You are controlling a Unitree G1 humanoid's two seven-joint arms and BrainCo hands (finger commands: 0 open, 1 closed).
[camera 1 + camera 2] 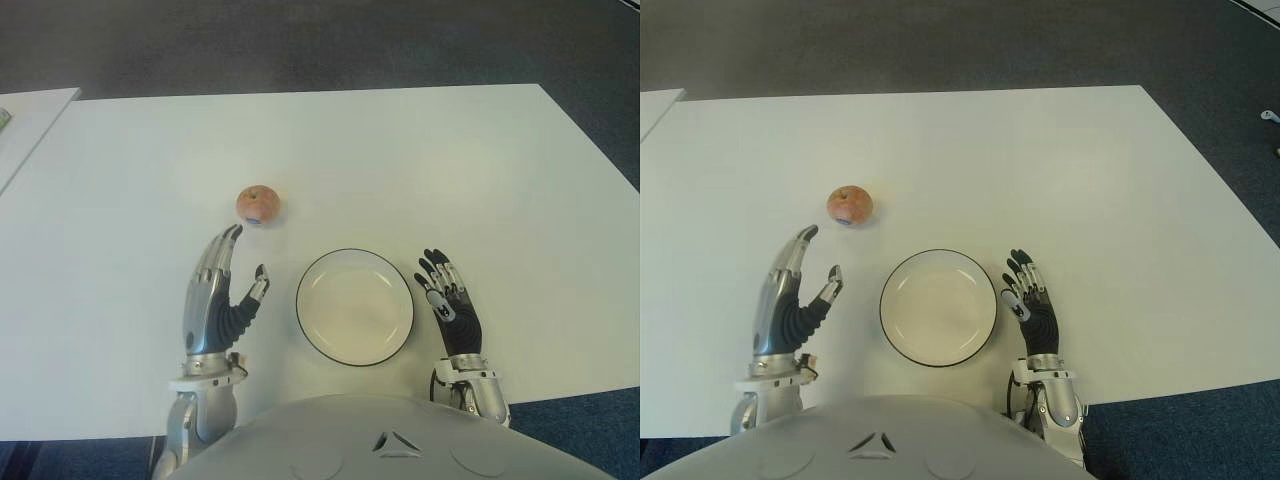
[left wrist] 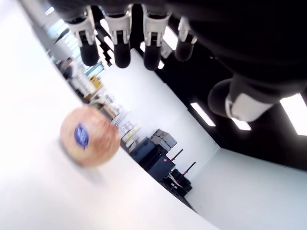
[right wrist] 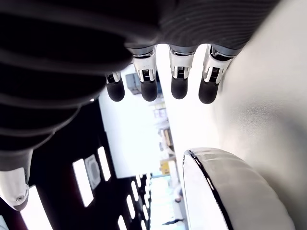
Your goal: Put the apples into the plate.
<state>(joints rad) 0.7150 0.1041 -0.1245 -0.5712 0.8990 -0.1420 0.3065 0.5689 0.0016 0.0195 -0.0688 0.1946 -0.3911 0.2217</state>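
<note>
Left hand (image 1: 218,300) fingers spread, empty, near reddish stickered apple (image 1: 259,204); right hand (image 1: 452,305) relaxed beside plate (image 1: 354,306).

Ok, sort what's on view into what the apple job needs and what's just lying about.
Needed for the job:
- apple, on the white table, beyond the left hand, which is open and holds nothing
- plate, empty, between the two hands

Just there:
- right hand, open, on the plate's right
- second table, at the far left edge
</note>
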